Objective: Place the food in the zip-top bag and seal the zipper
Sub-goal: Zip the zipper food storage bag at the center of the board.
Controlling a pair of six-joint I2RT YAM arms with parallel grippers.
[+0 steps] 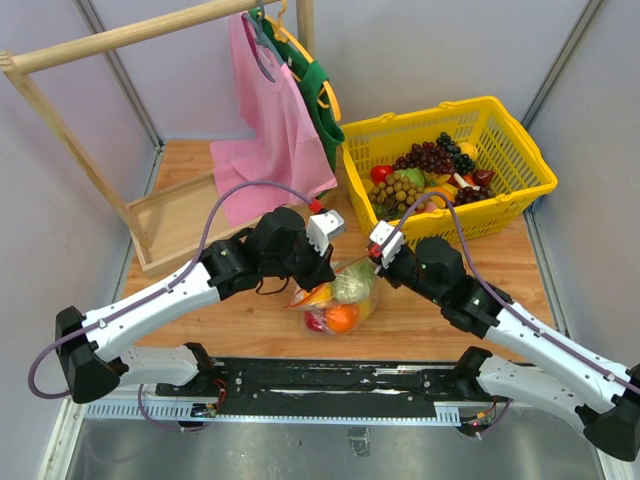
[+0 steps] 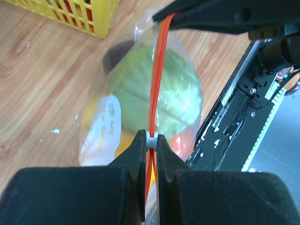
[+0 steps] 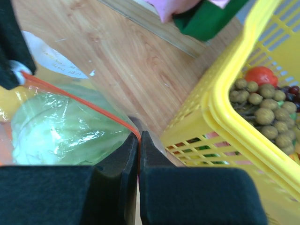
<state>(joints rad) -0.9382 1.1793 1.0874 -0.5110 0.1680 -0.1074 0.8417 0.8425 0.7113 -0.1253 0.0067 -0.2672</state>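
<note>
Spotted the bag [image 1: 338,298] mid-table, at 7 o'clock from the basket [image 1: 470,104], with food [image 3: 61,131] packed inside: pale green, orange, yellow, red. Caught the left gripper [image 2: 150,140] pressed tight on the zipper [image 2: 157,70], right at its white slider [image 2: 150,138]. Found the right gripper [image 3: 139,137] pinching the zipper's other end. Saw that red-orange strip pulled taut between the two.

The whitish label patch [image 2: 101,136] on the zip-top bag [image 2: 140,79] carries faint print, too blurred to read.
</note>
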